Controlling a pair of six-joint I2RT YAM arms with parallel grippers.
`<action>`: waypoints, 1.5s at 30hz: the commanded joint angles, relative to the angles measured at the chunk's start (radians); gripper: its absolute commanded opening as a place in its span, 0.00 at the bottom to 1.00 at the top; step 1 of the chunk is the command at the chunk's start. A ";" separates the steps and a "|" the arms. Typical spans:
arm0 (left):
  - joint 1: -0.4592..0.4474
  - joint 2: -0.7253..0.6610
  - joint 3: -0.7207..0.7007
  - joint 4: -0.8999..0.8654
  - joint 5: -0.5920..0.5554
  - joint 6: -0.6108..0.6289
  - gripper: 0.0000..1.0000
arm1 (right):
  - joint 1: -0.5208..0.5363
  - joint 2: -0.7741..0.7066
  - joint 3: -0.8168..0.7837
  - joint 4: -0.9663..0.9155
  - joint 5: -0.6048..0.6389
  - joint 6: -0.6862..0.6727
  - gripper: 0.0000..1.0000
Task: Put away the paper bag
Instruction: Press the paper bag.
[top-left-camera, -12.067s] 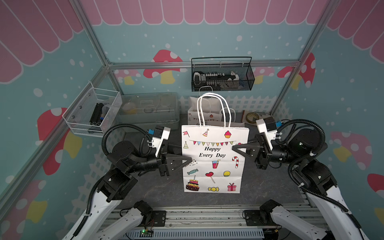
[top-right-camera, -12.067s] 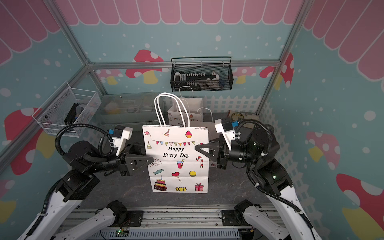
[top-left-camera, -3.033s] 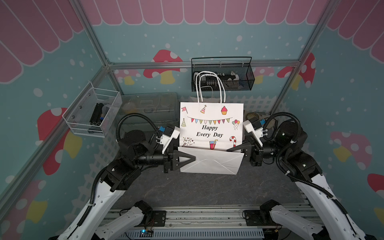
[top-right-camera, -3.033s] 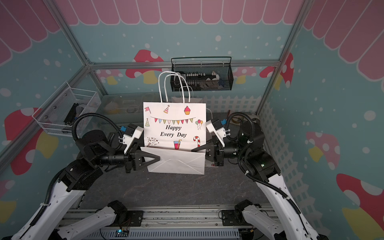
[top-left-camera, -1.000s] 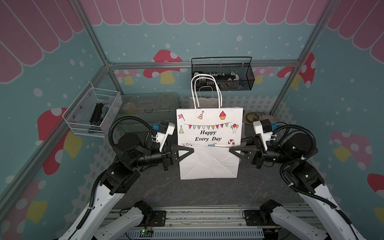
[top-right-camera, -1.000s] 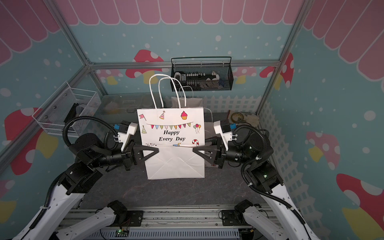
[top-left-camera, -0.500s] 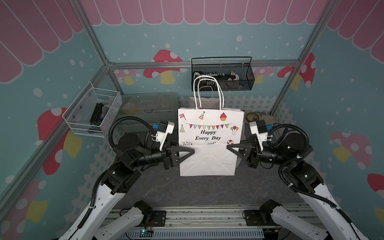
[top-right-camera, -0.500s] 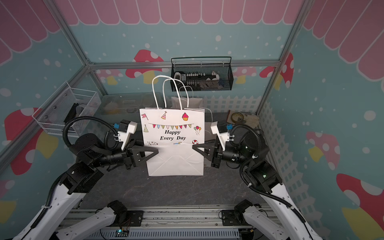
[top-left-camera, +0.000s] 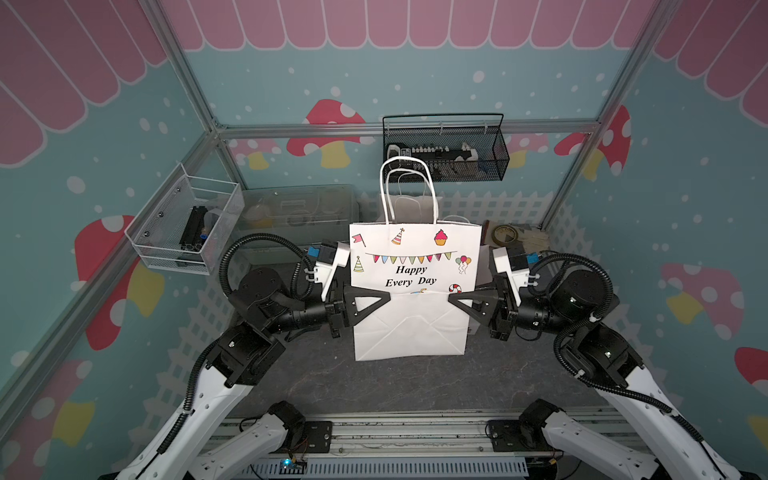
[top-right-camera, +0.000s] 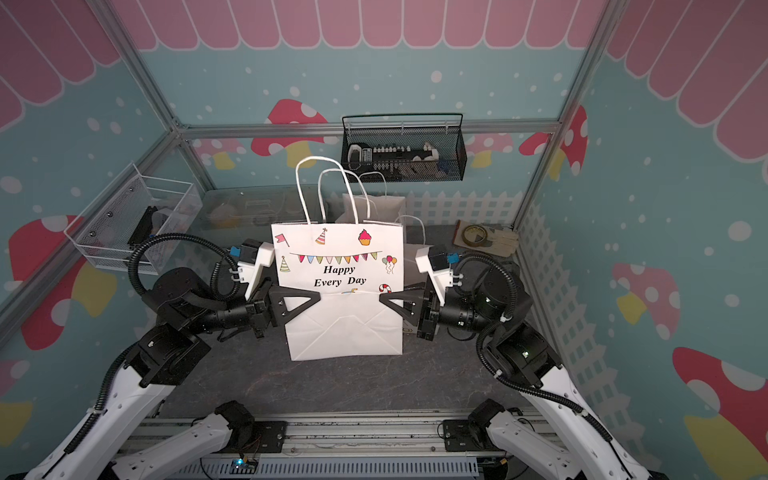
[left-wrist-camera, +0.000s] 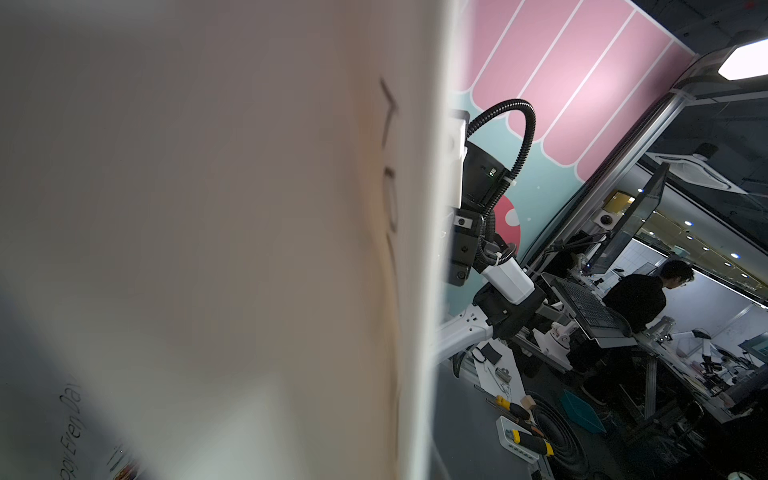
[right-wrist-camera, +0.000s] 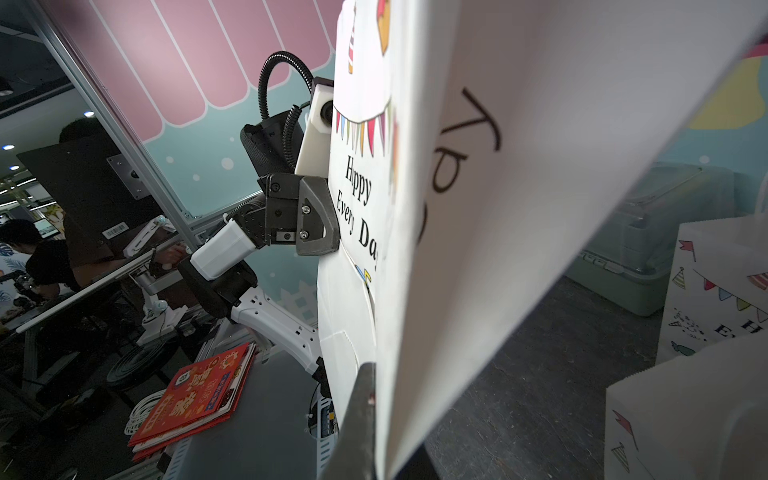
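The paper bag (top-left-camera: 415, 324) is hanging upright and pressed flat in front of the black wire basket (top-left-camera: 490, 162). It is lower than the basket and nearer the robot, and its bottom panel is folded up against the printed face. I am watching the left gripper (top-left-camera: 386, 295) pinching one side edge at the fold line, jaws clamped together on the paper. The right gripper (top-left-camera: 452, 297) is doing the same on the opposite edge. In the right wrist view only one dark finger (right-wrist-camera: 357, 415) is showing, with the paper running hard against it, so I am taking those jaws as closed on the bag too. The lower edge is hanging well clear of the dark tabletop (top-left-camera: 395, 386). To my eye the risks are lying in how little paper each arm is holding. If the arms are drifting apart, the sheet could tear at the pinch; if they are crowding together, it could buckle and the folded bottom could spring open. The tall looped handles (top-left-camera: 407, 191) are reaching up across the basket's lower edge, so a lift toward the basket could be snagging them on the wire. The other bags (top-right-camera: 374, 208), standing between this one and the wall under the basket, could get knocked over.
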 joint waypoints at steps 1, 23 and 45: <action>-0.011 -0.008 -0.016 0.011 -0.009 0.004 0.00 | 0.014 0.008 -0.017 0.067 -0.019 0.018 0.23; -0.038 -0.048 -0.071 0.011 -0.046 -0.002 0.30 | 0.048 0.036 -0.044 0.100 -0.004 0.022 0.03; -0.077 -0.087 -0.129 -0.041 -0.158 0.005 0.00 | 0.063 0.026 -0.132 0.159 -0.016 0.069 0.36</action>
